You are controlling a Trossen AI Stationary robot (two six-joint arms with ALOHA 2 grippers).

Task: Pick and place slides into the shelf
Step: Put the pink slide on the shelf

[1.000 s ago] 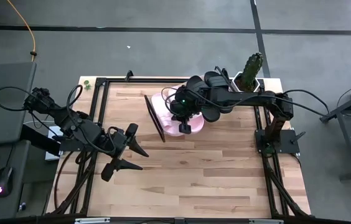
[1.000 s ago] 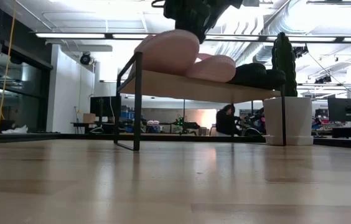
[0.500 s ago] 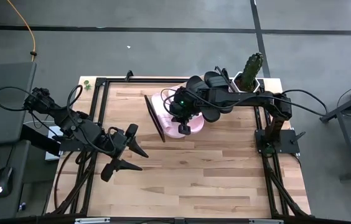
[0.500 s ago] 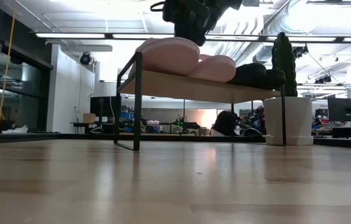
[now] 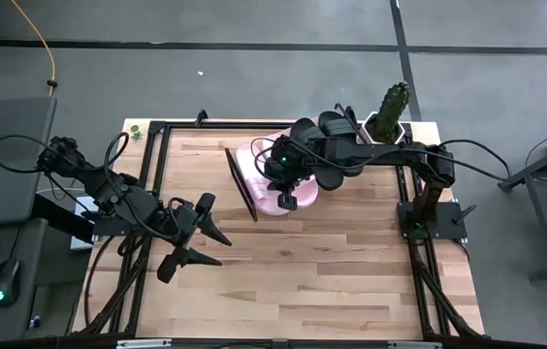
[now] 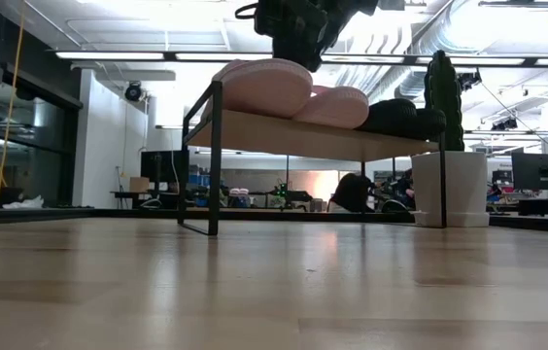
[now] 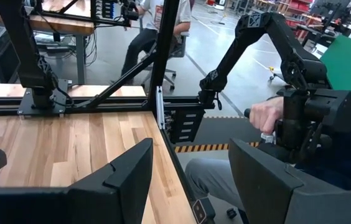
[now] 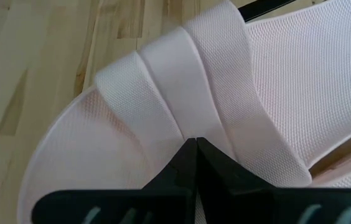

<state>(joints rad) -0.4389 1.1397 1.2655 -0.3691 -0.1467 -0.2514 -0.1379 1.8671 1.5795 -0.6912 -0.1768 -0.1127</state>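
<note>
In the low view, a pale pink slide (image 6: 264,86) lies at the left end of the light-wood shelf (image 6: 332,136). A second pink slide (image 6: 337,105) and black slides (image 6: 400,117) sit beside it toward the right. My right gripper (image 8: 195,144) reaches in from the table's right over the shelf (image 5: 242,184) and is shut on the left pink slide (image 5: 278,199). My left gripper (image 5: 223,250) hangs open over the table's left part, holding nothing. My right gripper pinches the wide strap (image 8: 185,121) of the pink slide between its two fingertips, about midway across the strap. The fingers slant down from above and from the table's right. The strap creases toward the fingertips. The slide's sole (image 6: 255,105) rests on the shelf's plank.
A white pot with a cactus (image 6: 449,180) stands at the shelf's right end, at the table's far right corner (image 5: 390,116). Bare wood lies between the shelf and the near edge. In the left wrist view, a person's hand (image 7: 266,115) shows beyond the table.
The pink slide in my right gripper has sunk and tipped level, from tilted up above the plank to lying flat on the shelf's left end. The gripper has stayed shut on its strap.
</note>
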